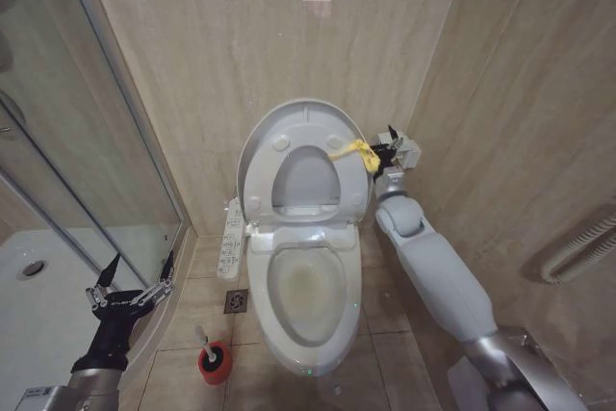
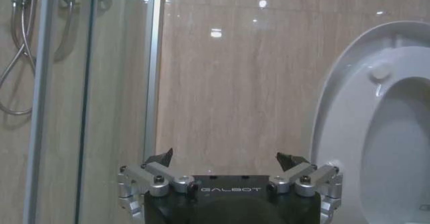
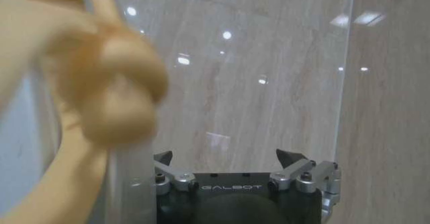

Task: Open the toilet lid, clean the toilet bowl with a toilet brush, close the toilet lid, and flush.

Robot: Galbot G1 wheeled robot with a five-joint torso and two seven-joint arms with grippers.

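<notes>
The toilet lid [image 1: 306,132] is stood upright against the wall, with the toilet bowl [image 1: 308,286] uncovered below it. The right gripper [image 1: 385,155] is held at the lid's edge, just beside the yellow strap [image 1: 352,150], with its jaws spread. The left gripper [image 1: 133,281] is held open, with the toilet brush [image 1: 214,357] below and to its right in its red holder on the floor.
</notes>
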